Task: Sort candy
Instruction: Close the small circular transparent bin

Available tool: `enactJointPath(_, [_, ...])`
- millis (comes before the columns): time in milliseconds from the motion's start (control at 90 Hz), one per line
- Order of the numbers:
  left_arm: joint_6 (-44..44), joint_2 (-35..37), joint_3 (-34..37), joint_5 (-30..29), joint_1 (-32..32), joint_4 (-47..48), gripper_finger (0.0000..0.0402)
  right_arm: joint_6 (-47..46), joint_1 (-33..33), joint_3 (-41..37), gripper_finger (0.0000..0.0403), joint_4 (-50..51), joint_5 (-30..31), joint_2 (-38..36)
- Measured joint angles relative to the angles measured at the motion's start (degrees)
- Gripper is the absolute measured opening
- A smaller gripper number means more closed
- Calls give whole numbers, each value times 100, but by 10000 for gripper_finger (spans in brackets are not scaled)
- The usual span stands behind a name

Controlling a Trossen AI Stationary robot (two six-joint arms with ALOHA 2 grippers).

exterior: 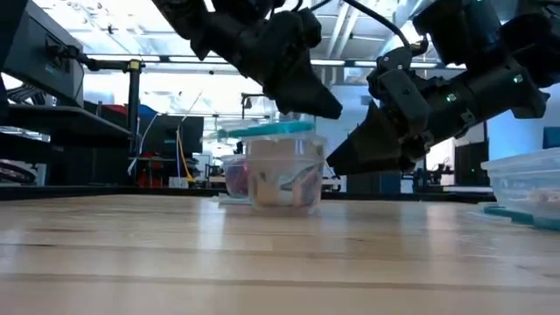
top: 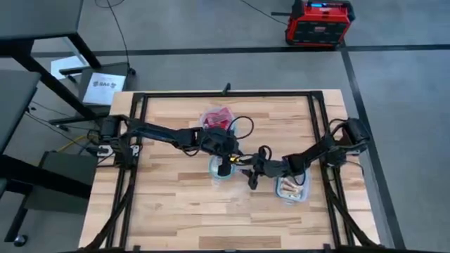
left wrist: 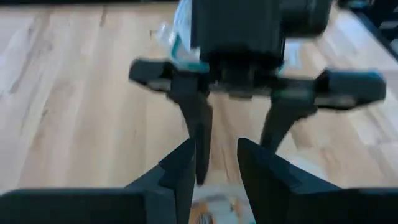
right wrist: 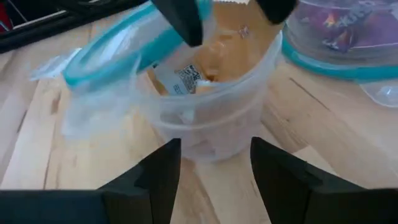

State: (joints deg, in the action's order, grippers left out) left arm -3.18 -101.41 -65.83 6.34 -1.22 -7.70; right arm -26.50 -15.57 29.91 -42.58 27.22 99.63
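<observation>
A clear round bowl with a bluish rim stands mid-table and holds several candies in whitish and orange wrappers. My left gripper hangs open just above the bowl's mouth, fingers pointing down, with nothing between them. My right gripper is open and held low at the bowl's right side. Its fingers point at the bowl wall without touching it.
A second bluish-rimmed bowl with red and purple candy stands farther back. A clear rectangular tub with more candy sits under the right arm. Bare wood lies toward the near edge and both sides.
</observation>
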Motion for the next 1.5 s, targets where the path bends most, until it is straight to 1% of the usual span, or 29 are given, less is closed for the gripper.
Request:
enactJointPath(100, [52, 135, -191, 12, 5, 596, 107, 0, 0, -2, 177, 25, 0, 0])
enactJointPath(167, [69, 301, -356, -100, 30, 1415, 107, 0, 0, -4, 177, 59, 2, 0])
enactJointPath(244, [76, 548, -474, -608, 120, 2300, 107, 0, 0, -4, 177, 93, 2, 0])
enactJointPath(367, [123, 1085, -468, -1441, 335, 3294, 107, 0, 21, -5, 177, 149, -2, 0])
enactJointPath(489, [559, 1695, -26, -2014, 481, 3790, 107, -2, 37, -7, 177, 140, -13, 0])
enactJointPath(567, [987, 2092, 467, -2100, 544, 3629, 107, 0, 35, -7, 177, 146, -21, 0])
enactJointPath(711, [1466, 2673, 1641, -2058, 827, 2912, 107, 0, 35, -9, 177, 166, -31, 0])
enactJointPath(767, [1612, 2754, 2029, -1952, 959, 2525, 107, 0, 35, -9, 177, 159, -34, 0])
enactJointPath(844, [1855, 2768, 2390, -1825, 1140, 2209, 107, 0, 35, -9, 177, 159, -36, 0])
enactJointPath(956, [2226, 2520, 2738, -1698, 1380, 1698, 107, 0, 36, -9, 177, 160, -37, 0])
enactJointPath(1100, [2354, 2045, 2691, -1527, 1445, 759, 107, -1, 93, -9, 177, 139, -47, 0])
enactJointPath(1233, [2258, 1597, 2445, -1488, 1383, 382, 107, -3, 114, -9, 177, 124, -48, 0])
enactJointPath(1400, [2111, 1324, 2039, -1493, 1200, 384, 107, -4, 105, -9, 177, 117, -50, 0])
enactJointPath(1500, [2103, 1307, 1911, -1491, 1118, 479, 107, -4, 105, -9, 177, 115, -97, 0])
